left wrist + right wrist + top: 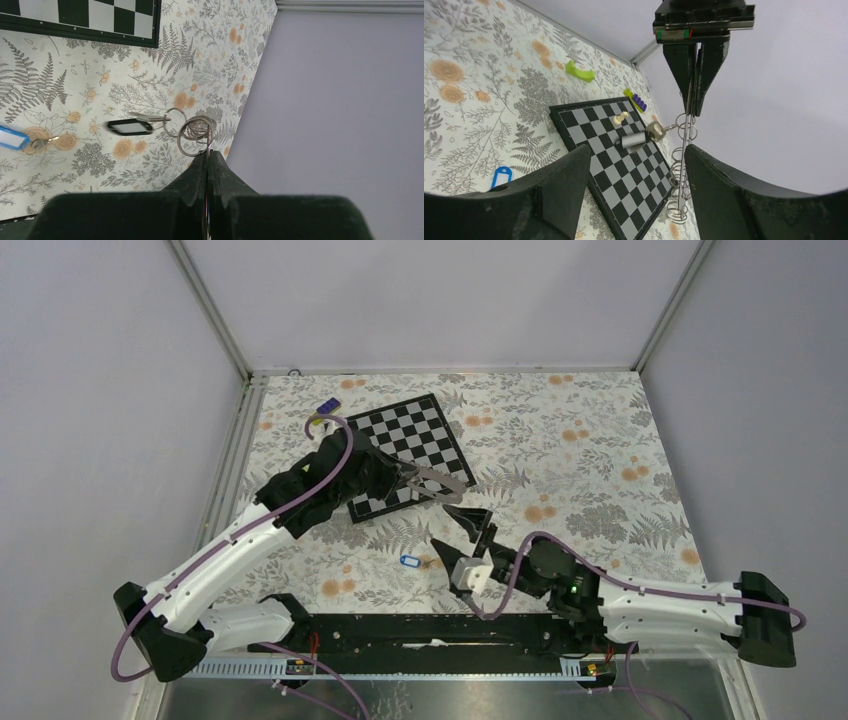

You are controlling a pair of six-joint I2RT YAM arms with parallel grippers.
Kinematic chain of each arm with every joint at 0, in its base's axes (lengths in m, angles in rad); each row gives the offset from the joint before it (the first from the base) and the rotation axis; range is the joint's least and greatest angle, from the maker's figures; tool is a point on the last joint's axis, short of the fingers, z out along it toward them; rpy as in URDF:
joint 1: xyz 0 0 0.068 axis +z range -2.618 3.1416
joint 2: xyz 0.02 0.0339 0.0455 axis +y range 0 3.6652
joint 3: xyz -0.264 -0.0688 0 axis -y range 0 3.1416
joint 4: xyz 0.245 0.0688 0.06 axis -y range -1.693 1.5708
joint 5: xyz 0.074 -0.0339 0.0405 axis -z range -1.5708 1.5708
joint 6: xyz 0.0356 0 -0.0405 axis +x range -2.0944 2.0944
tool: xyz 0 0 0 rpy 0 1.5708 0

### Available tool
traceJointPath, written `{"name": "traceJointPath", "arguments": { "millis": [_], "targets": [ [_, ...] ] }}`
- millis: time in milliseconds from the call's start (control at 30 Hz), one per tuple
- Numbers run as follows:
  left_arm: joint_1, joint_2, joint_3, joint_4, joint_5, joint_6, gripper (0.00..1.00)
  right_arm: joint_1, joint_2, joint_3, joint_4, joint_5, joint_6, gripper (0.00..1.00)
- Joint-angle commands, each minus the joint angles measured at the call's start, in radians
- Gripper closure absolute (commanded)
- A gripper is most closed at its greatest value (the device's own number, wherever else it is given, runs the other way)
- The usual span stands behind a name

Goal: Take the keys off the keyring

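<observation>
Left gripper [207,152] first: jaws pressed fully together on the top coil of the keyring [196,131], which it holds up off the table [560,460] near the chessboard [410,435]. From that coil a smaller ring leads off, carrying a dark tag [130,126] and one of the keys [149,118], thin and silvery. We read the raised hold as deliberate: with the ring pinned in the air, its load hangs clear for the other arm to work on.

Further to the front, down on the floral tabletop, a blue tag [408,561] lies flat with a small metal piece touching its end; it is too small for us to say whether that is a key or a loop. It sits apart from the held cluster, so we judge it already off.

Right gripper [636,152] last: fingers spread wide, nothing between them, aimed at the dangling rings from close by. We judge it placed to take a key next. Thin wire could slip.
</observation>
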Motion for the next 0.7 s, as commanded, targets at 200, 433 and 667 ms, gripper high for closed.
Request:
{"name": "traceJointPath", "arguments": {
  "millis": [200, 433, 667],
  "targets": [
    [0.007, -0.032, -0.02, 0.095, 0.059, -0.095, 1.0, -0.001, 0.191, 0.073, 0.323, 0.194, -0.108, 0.34],
    [0.014, -0.041, -0.036, 0.113, 0.087, -0.1, 1.0, -0.038, 0.198, 0.094, 0.313, 0.215, -0.083, 0.5],
    [0.017, -0.054, -0.06, 0.134, 0.111, -0.116, 1.0, -0.101, 0.185, 0.135, 0.198, 0.169, 0.02, 0.81]
  ]
}}
